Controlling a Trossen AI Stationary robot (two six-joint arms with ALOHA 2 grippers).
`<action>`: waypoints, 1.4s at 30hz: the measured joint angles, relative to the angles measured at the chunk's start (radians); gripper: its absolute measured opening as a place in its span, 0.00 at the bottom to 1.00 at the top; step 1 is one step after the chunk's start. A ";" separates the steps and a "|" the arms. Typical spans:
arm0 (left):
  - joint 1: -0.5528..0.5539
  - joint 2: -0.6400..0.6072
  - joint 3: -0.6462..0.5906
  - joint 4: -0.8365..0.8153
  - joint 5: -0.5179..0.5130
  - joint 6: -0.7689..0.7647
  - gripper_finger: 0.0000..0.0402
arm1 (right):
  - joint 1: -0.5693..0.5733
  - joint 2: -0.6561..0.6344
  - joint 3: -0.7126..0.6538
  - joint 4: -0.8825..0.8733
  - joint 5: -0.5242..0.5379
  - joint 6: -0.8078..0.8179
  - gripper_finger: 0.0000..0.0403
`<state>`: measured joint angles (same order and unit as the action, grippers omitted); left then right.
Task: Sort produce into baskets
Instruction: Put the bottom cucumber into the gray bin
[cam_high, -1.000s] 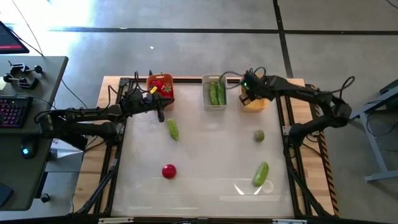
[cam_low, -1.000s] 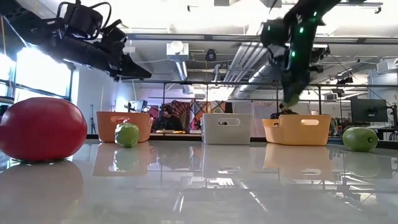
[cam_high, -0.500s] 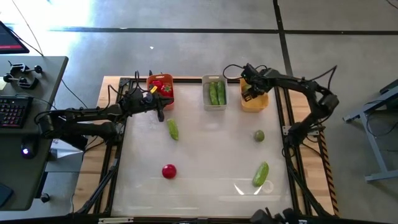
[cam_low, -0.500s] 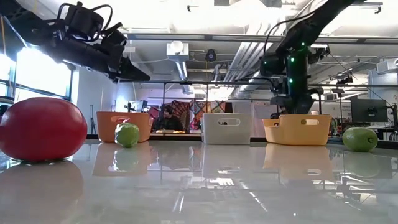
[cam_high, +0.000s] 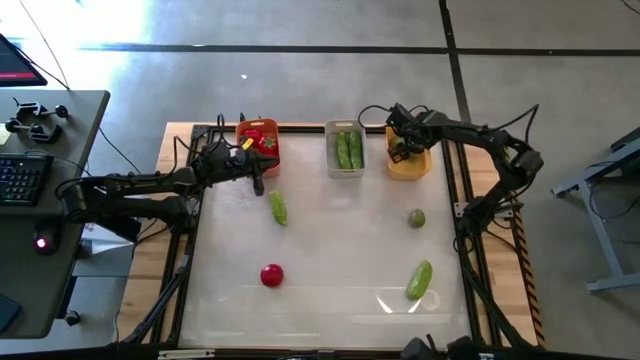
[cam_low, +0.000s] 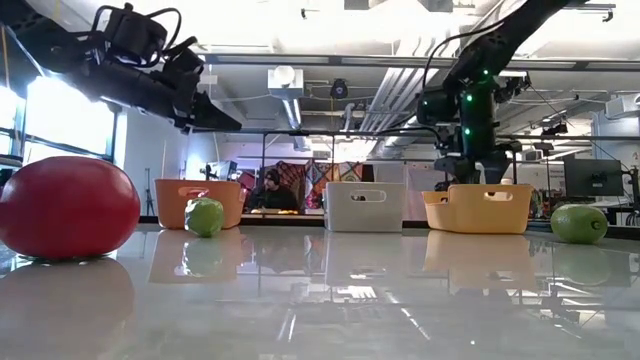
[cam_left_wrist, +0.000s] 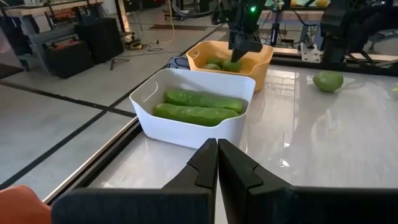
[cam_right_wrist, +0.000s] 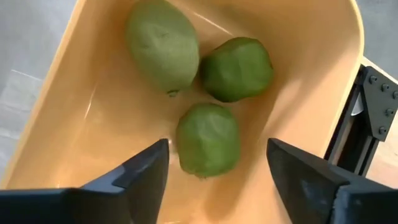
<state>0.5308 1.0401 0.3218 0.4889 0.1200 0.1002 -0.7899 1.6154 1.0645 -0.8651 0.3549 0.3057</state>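
My right gripper (cam_right_wrist: 217, 174) stands open, pointing down into the yellow-orange basket (cam_high: 410, 162) at the far right. Its fingers flank one lime (cam_right_wrist: 208, 138) without touching it. That lime rests on the basket floor beside two other limes (cam_right_wrist: 163, 45) (cam_right_wrist: 236, 68). My left gripper (cam_left_wrist: 217, 155) is shut and empty, hovering by the orange-red basket (cam_high: 258, 140), which holds tomatoes. The pale grey basket (cam_high: 345, 150) holds two cucumbers (cam_left_wrist: 199, 107). On the table lie a cucumber (cam_high: 277, 208), a tomato (cam_high: 271, 275), a lime (cam_high: 416, 218) and a second cucumber (cam_high: 419, 280).
The three baskets stand in a row along the table's far edge. Black metal rails (cam_high: 178, 250) run along both sides of the white table top. A desk with a keyboard (cam_high: 20, 180) stands off the table's left side. A person sits in the room beyond the table (cam_low: 268, 190).
My right gripper has come down from above the yellow-orange basket's rim into the basket, tipping more steeply downward. The lime that hung below its fingers now lies on the basket floor, with a gap on either side of it.
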 joint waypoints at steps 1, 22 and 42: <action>0.000 0.002 0.000 0.000 0.000 0.001 0.00 | 0.005 0.000 0.000 -0.004 0.002 0.000 0.65; 0.000 0.109 0.000 0.101 0.000 0.009 0.00 | 0.658 -0.303 0.002 -0.271 -0.176 0.765 0.68; -0.049 0.109 0.000 0.125 0.088 0.008 0.00 | 1.375 -0.182 0.002 -0.257 -0.425 2.031 0.68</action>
<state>0.4819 1.1492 0.3218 0.6134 0.2084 0.1085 0.5852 1.4335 1.0660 -1.1217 -0.0701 2.3368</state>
